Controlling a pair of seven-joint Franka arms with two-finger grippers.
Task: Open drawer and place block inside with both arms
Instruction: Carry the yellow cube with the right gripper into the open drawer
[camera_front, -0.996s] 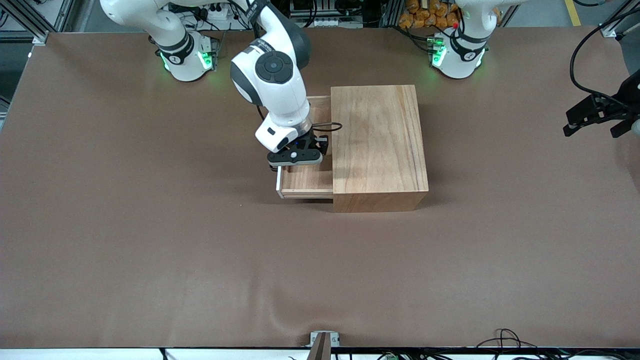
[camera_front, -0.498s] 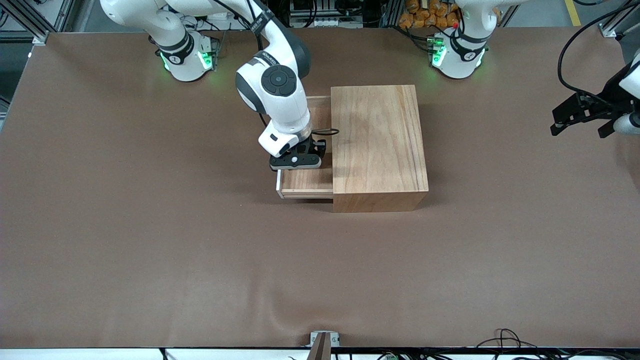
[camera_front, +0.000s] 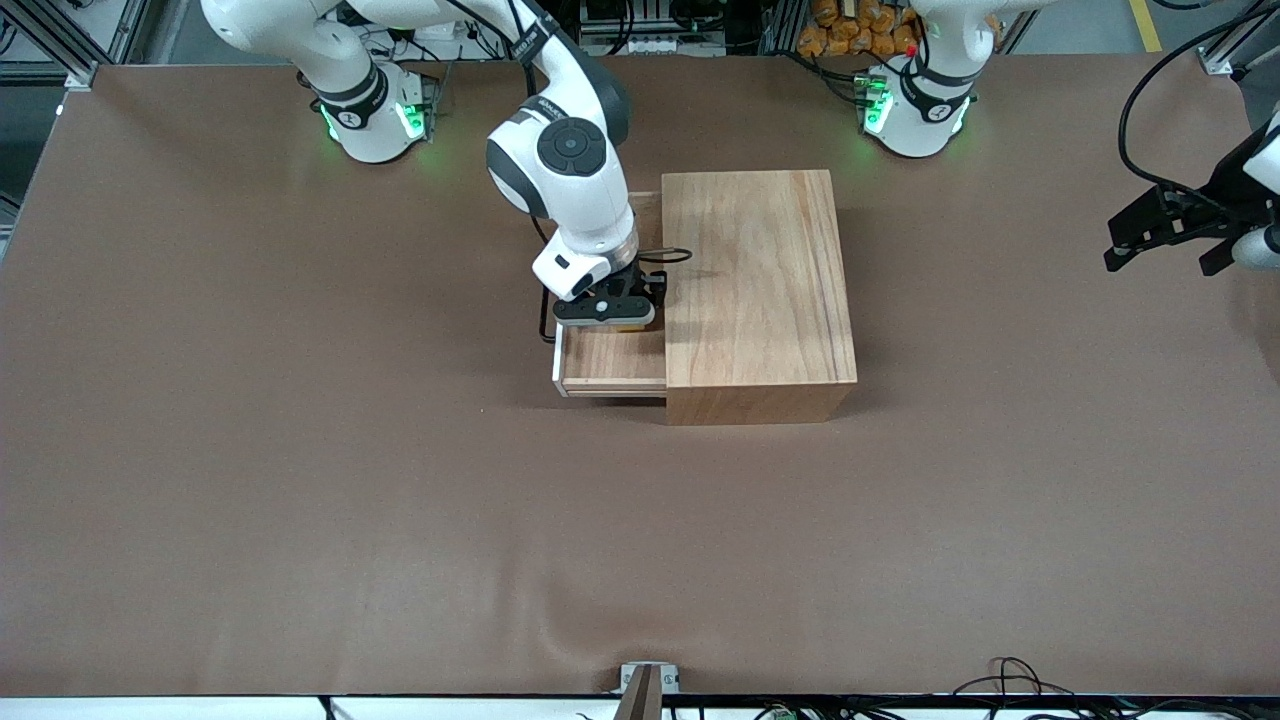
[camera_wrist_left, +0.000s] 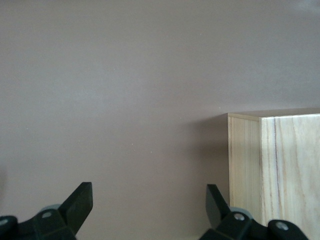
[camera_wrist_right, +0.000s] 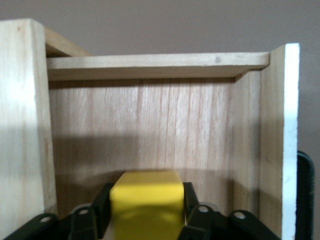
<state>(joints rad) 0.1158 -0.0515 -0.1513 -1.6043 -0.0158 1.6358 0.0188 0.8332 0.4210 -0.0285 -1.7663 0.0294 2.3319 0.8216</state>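
The drawer (camera_front: 612, 368) stands pulled out of the wooden box (camera_front: 755, 290) toward the right arm's end of the table, its white-edged front panel (camera_wrist_right: 290, 140) outermost. My right gripper (camera_front: 605, 318) reaches down into the drawer. In the right wrist view the yellow block (camera_wrist_right: 145, 200) sits between its fingers (camera_wrist_right: 102, 205), which are opening well above the drawer floor (camera_wrist_right: 150, 125). My left gripper (camera_front: 1165, 245) hangs open and empty above the table at the left arm's end; its wrist view shows it (camera_wrist_left: 148, 207) over bare table with the box (camera_wrist_left: 280, 170) ahead.
A thin black cable sticks out beside the right gripper. Both arm bases (camera_front: 375, 115) (camera_front: 915, 110) stand along the table edge farthest from the front camera. Brown table surface (camera_front: 400, 500) spreads all around the box.
The right gripper has moved closer to the box and lower into the drawer with the block. The left gripper has shifted slightly near the table's end.
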